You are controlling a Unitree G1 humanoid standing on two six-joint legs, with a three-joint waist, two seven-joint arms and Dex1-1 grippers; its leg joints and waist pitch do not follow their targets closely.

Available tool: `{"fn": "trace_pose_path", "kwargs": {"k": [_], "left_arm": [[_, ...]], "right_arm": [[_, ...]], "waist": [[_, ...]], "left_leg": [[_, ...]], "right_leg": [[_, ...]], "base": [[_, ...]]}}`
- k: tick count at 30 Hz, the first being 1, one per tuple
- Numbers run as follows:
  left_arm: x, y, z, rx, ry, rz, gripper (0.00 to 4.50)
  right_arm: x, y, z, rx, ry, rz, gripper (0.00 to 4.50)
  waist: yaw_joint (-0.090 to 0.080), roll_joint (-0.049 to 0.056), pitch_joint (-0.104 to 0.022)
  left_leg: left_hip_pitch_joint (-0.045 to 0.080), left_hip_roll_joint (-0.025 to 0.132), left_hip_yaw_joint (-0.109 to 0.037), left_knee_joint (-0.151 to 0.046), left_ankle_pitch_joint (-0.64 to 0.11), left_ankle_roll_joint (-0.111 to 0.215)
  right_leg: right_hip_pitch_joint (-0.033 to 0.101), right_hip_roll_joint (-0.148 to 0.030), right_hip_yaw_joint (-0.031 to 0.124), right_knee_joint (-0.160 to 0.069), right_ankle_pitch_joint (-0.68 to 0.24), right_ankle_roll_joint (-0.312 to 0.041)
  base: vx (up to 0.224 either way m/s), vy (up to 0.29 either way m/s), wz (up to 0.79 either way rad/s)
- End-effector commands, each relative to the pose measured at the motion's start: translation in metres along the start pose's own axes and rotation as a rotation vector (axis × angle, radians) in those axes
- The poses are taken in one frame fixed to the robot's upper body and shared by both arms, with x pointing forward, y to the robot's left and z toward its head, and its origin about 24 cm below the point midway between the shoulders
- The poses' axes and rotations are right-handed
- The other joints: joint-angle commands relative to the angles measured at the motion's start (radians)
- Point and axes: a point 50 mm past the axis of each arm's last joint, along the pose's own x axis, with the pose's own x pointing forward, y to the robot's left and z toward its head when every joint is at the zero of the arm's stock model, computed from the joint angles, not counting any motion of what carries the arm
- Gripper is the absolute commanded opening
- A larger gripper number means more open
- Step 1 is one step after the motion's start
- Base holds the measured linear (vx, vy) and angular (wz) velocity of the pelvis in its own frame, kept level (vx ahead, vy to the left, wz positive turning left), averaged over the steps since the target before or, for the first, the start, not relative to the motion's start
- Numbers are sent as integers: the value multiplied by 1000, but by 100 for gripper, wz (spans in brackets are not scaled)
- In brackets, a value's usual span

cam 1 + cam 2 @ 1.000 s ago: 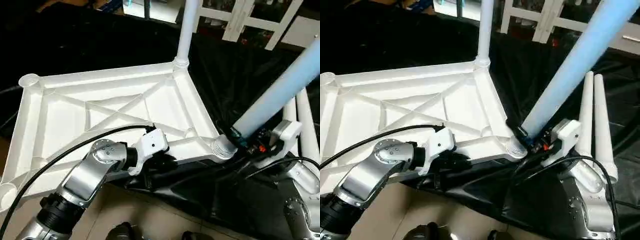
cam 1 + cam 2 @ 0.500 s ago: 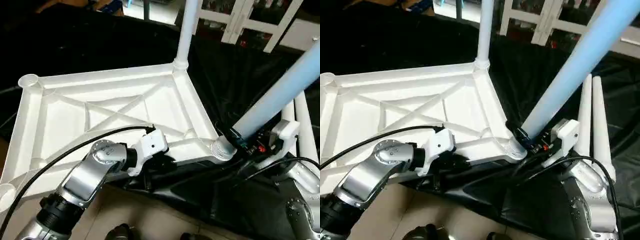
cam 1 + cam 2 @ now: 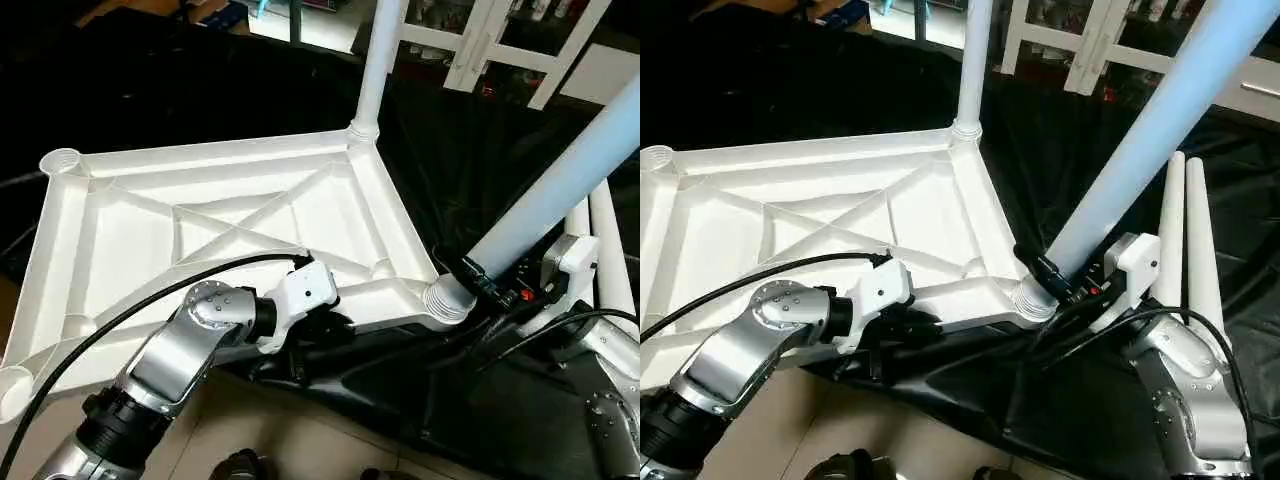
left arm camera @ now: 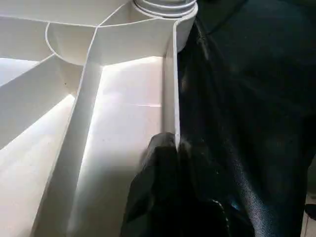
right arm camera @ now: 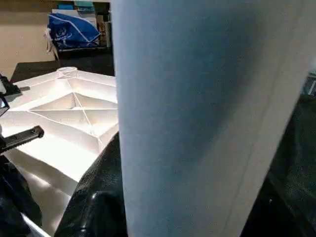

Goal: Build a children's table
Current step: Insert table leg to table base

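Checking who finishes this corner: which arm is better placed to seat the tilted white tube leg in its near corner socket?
Right, probably. The right gripper holds the tilted white tube leg just above the near corner socket, while the left gripper is clamped on the white ribbed plastic tabletop's near rim, steadying it.

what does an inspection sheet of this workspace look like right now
surface: work table draped in black cloth, which bunches at the near edge.
job's things: white tabletop lies ribbed underside up; one leg stands in the far corner socket; a second leg leans tilted at the near right corner socket; two spare legs lie side by side on the cloth at right; two left corner sockets are empty.
clutter: nothing seen on the cloth.
grippers: left gripper shut on the tabletop's near rim; right gripper closed around the tilted leg just above the socket.
cables: black cable arcs over the left forearm; more loop by the right wrist.
surroundings: white shelving behind the table; blue bag.
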Motion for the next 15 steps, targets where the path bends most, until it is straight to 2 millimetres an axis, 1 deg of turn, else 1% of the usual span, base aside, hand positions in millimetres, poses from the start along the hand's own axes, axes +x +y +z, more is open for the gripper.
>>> {"fn": "trace_pose_path", "kwargs": {"k": [1,2,3,4,7,9,11,13,14,15], "left_arm": [[0,1,3,0,-48,9,0],[0,1,3,0,-48,7,0],[0,1,3,0,-47,6,0],[0,1,3,1,-47,5,0],[0,1,3,3,-45,3,0],[0,1,3,3,-43,4,0],[0,1,2,-2,-33,12,0],[3,1,-1,-16,-7,39,0],[3,1,-1,-18,-6,42,0],[7,2,-3,-35,9,83,0]], "right_arm": [[-40,31,-98,288,507,-12,179],[-37,30,-97,284,500,-17,179],[-34,29,-97,281,494,-21,179],[-32,28,-96,279,488,-25,179],[-24,24,-93,283,463,-34,179],[-23,23,-92,285,457,-40,179],[-23,22,-92,282,450,-56,179],[-20,20,-92,278,437,-118,179],[-20,20,-92,276,437,-121,179],[-17,20,-93,262,439,-156,179]], "waist": [[-10,11,-1],[-9,15,-1],[-9,15,-1],[-9,13,-1],[-12,13,0],[-13,13,0],[-14,12,1],[-15,12,1],[-15,12,2],[-15,12,1]], "left_leg": [[11,43,-21,-68,-292,2],[12,44,-21,-69,-297,0],[12,44,-21,-70,-301,-3],[11,43,-22,-71,-314,-7],[10,43,-23,-73,-329,-13],[11,43,-24,-74,-335,-15],[11,45,-24,-75,-353,-20],[11,45,-25,-76,-356,-25],[11,45,-25,-77,-359,-26],[12,45,-25,-77,-362,-28]], "right_leg": [[-7,-39,37,-74,-113,-164],[-7,-39,37,-75,-121,-163],[-8,-39,37,-76,-124,-163],[-8,-39,37,-77,-139,-159],[-9,-39,37,-79,-164,-154],[-10,-39,38,-79,-173,-152],[-13,-41,39,-82,-201,-147],[-15,-41,40,-83,-213,-140],[-15,-41,40,-84,-217,-138],[-16,-40,40,-84,-221,-136]], "base": [[0,0,0],[0,0,0],[0,0,0],[0,0,0],[0,0,0],[0,0,0],[0,0,0],[0,0,0],[0,0,0],[0,0,0]]}}
